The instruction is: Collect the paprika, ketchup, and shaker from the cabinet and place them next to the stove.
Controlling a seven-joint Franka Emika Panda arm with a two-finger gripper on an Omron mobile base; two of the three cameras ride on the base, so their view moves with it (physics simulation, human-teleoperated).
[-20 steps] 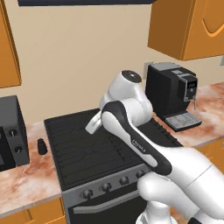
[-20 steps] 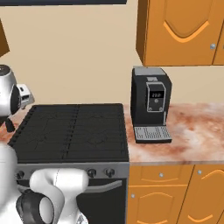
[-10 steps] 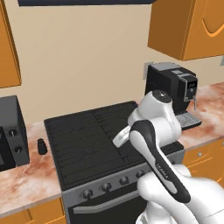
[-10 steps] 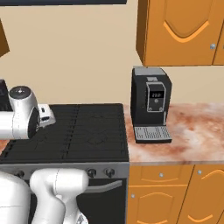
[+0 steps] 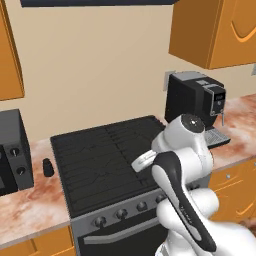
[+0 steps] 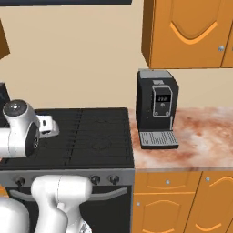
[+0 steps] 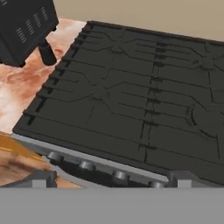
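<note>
Across the middle of both base views: wide black stove (image 5: 107,160) with ridged cooktop grates, row of round knobs and silver oven handle along its front. To its right, orange wooden cupboards with curved-groove doors (image 6: 186,34) hung on the beige wall. Either side of the stove, pink-and-white marbled stone table (image 6: 200,136). White robot arm with dark joints (image 5: 182,165) raised over the stove's front right part. Black boxy appliance with two round dials (image 5: 12,152) at far left on the table. Black coffee machine with small display (image 6: 156,109) on the table just right of the stove. Fingers (image 7: 111,178) spread wide, holding nothing, tips low at the stove's front edge in the hand view. Small all-black rounded-top shaker (image 5: 48,167) upright on the table, between dial appliance and stove's left edge, near the stove, touching neither.
</note>
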